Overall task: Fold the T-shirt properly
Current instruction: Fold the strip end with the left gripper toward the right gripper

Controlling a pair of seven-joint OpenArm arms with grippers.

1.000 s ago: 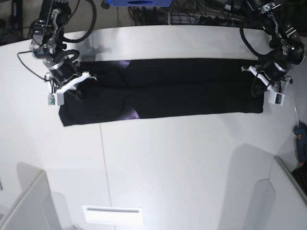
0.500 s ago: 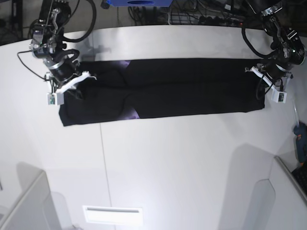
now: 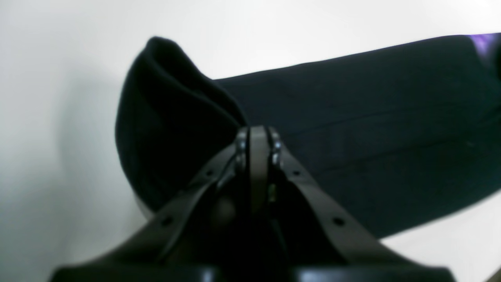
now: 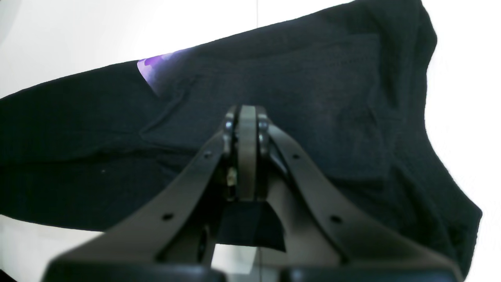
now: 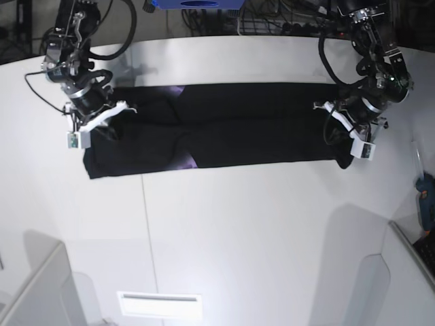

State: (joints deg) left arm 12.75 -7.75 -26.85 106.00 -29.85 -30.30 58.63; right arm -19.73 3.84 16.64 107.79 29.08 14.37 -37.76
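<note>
**Left gripper closed on one end of the folded shirt**

While the T-shirt [image 5: 224, 125] lies as a long black band across the far half of the white bench [image 5: 238, 231], only the left arm has one end of it. At the right end of the band, the left gripper [image 5: 343, 136] is pinched shut on the cloth, and the end is raised and curled back over the band. At the left end, the right gripper [image 5: 102, 122] is also closed tight, its tips hovering above the dark fabric. Small patches of purple print [image 4: 154, 64] peek out at the folds near the left third of the band.
</note>
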